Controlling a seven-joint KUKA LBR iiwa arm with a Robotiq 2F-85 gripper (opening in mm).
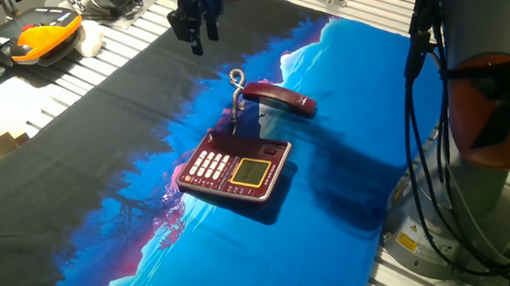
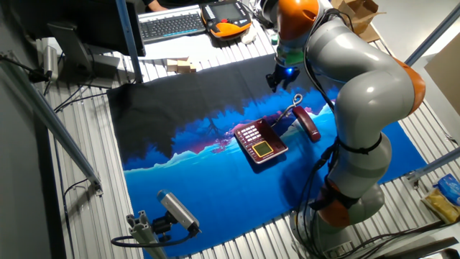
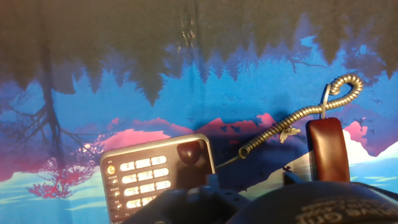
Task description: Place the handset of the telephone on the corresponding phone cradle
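Handset (image 1: 280, 99) lies on the cloth just beyond the telephone (image 1: 234, 167), off its cradle. My gripper (image 1: 195, 34) hovers above, empty, fingers apart. I'd descend over the handset's middle, jaws across its width, clear of the cord (image 3: 292, 124).

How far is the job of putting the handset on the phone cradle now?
Nothing looks done yet. The handset lies on the cloth beside the telephone, off the cradle. The gripper hangs above the cloth and holds nothing. Grasping, lifting and placing the handset are all left.
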